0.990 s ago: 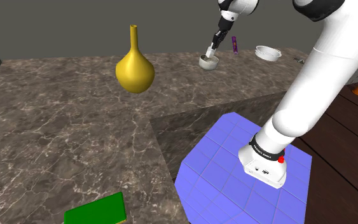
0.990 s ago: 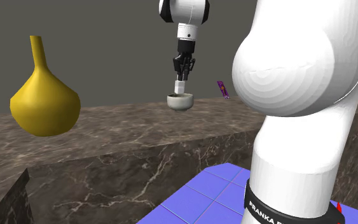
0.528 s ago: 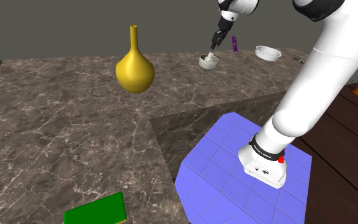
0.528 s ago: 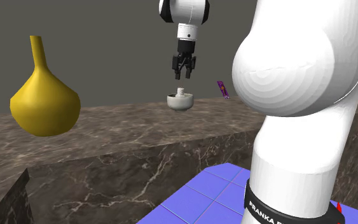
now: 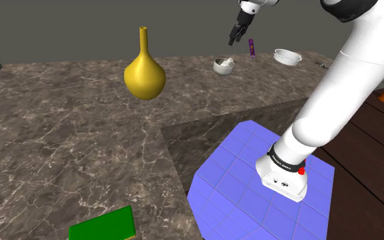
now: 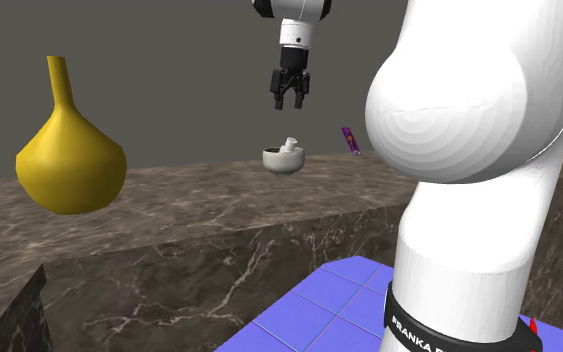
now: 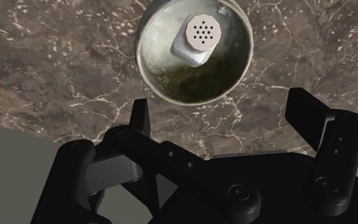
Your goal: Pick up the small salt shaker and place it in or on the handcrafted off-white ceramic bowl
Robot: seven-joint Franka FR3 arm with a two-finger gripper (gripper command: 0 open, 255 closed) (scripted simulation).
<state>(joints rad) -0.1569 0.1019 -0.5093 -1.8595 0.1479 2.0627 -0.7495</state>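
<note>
Pincer (image 6: 289, 100): black fingers stand wide apart, holding nothing, up in the air.
Salt shaker (image 7: 196, 39): white, sits inside the bowl, right below the pincer, not touching it.
Bowl (image 7: 171, 90): pale, on the brown stone counter (image 5: 81, 136).
Yellow vase (image 5: 144, 75): well apart from the bowl.

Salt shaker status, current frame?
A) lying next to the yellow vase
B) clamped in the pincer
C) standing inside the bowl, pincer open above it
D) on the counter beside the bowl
C: the wrist view shows the salt shaker standing inside the bowl, and the pincer hangs open above it, touching nothing.
</note>
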